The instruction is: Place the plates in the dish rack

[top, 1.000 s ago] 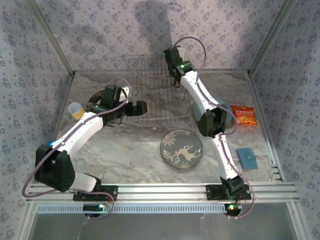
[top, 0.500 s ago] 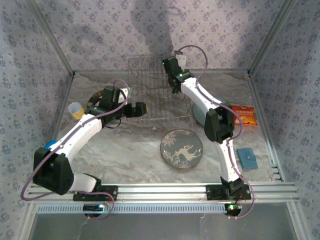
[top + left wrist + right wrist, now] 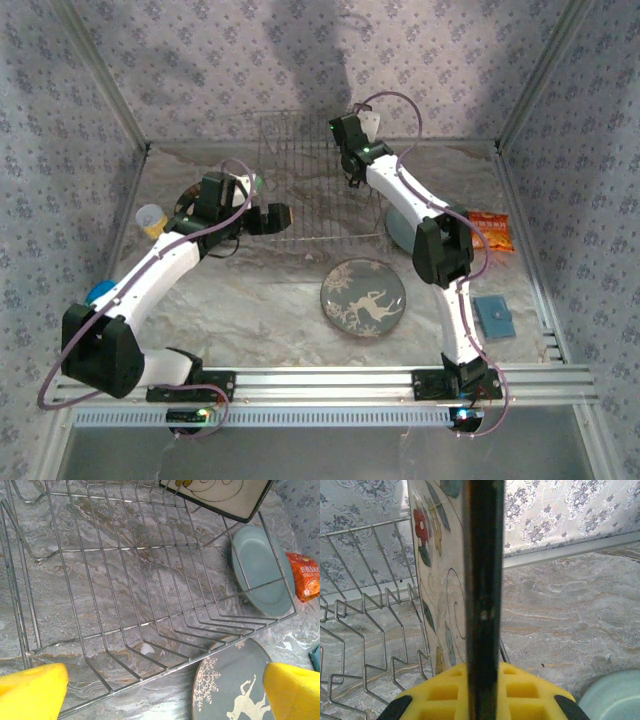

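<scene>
Cup [image 3: 150, 220] sits far left, with the brown-rimmed plate [image 3: 183, 205] beside it on the bench [image 3: 270, 310], partly under the left arm. That arm is bent at the elbow with its forearm angled toward the rack [image 3: 300, 170]. The left gripper [image 3: 270, 217] is wide open and holds nothing, hovering at the rack's near-left edge.

The right arm is stretched far out, wrist over the rack's far-right end. The right gripper [image 3: 482, 690] is clamped on the rim of the square flowered plate [image 3: 437, 580], which stands on edge among the tines. Can't tell if it's seated.

The deer plate [image 3: 363, 297] lies flat in front of the rack, and the grey-blue plate [image 3: 400, 228] is just right of it.

Plates look ceramic: stiff, fairly heavy, slick glaze, likely to chip on wire. Best to pinch the rim and lower slowly.
</scene>
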Robot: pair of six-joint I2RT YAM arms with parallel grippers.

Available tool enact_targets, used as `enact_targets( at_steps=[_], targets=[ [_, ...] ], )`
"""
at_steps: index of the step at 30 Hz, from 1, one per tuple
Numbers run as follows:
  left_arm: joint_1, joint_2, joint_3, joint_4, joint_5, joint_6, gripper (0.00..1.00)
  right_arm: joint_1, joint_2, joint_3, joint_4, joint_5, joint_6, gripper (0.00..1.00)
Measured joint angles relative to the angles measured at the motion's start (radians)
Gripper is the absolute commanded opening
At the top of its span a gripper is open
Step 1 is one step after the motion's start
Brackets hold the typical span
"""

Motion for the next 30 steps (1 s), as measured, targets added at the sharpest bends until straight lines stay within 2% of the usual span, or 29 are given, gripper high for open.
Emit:
enact_targets(
  at_steps=[4,12,16,30],
  targets=[
    [0.001,0.0,0.0,-0.001,0.0,0.0,0.99,-0.009,-0.013,-0.013,-0.008,-0.011,0.003,0.13],
    [0.011,0.0,-0.001,0.001,0.001,0.0,0.99,-0.018,-0.047,-0.055,0.001,-0.039,0.043,0.22],
    [0.011,0.0,-0.003,0.002,0.005,-0.006,0.99,-0.022,-0.077,-0.071,0.013,-0.04,0.058,0.31],
    [0.011,0.0,-0.011,0.002,0.008,-0.008,0.99,-0.035,-0.113,-0.094,0.026,-0.04,0.077,0.47]
  ],
)
